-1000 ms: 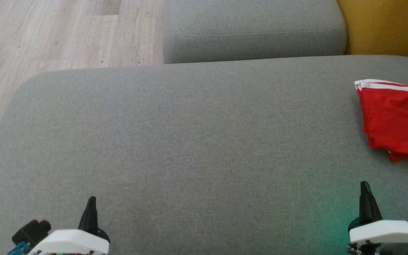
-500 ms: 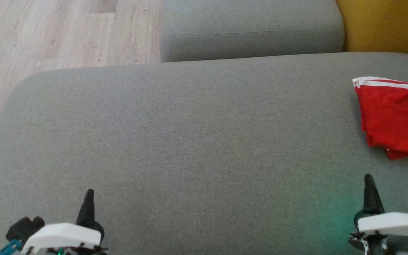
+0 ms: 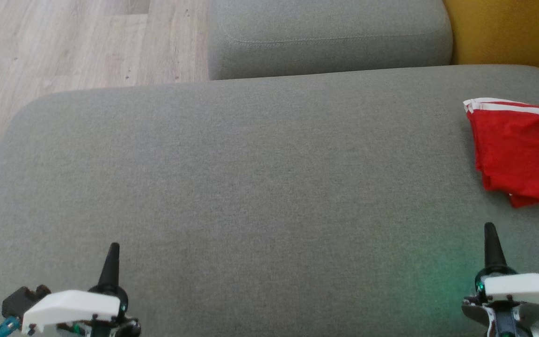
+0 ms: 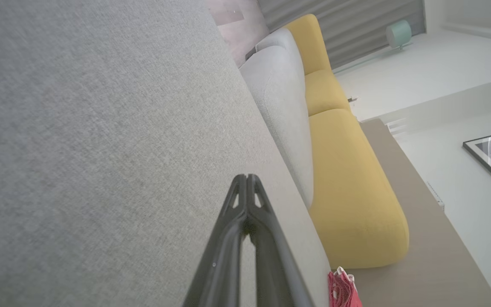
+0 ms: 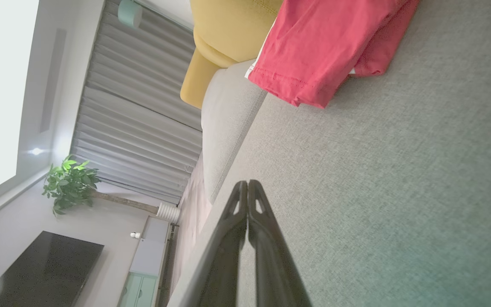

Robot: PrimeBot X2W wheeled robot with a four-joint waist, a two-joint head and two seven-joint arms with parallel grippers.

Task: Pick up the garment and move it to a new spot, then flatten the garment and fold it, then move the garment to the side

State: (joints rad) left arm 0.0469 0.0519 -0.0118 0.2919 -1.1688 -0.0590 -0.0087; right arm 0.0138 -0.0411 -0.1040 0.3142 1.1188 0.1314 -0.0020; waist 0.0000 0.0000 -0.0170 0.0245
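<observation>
The left gripper [image 3: 114, 247] and right gripper [image 3: 489, 228] point forward, fingers pressed together and empty; the folded red garment [image 3: 517, 150] lies beyond the right one.

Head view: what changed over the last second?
The whole picture slid slightly, so the camera moved. The left gripper and right gripper crept a little up the view, forward over the grey fabric sofa cushion. Nothing taken or released. Both stayed shut and empty; the folded red garment with white stripes stayed put.

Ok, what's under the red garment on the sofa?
The red garment lies folded on the grey sofa cushion, layers stacked at its near edge. Anything between or beneath those layers is covered.
</observation>
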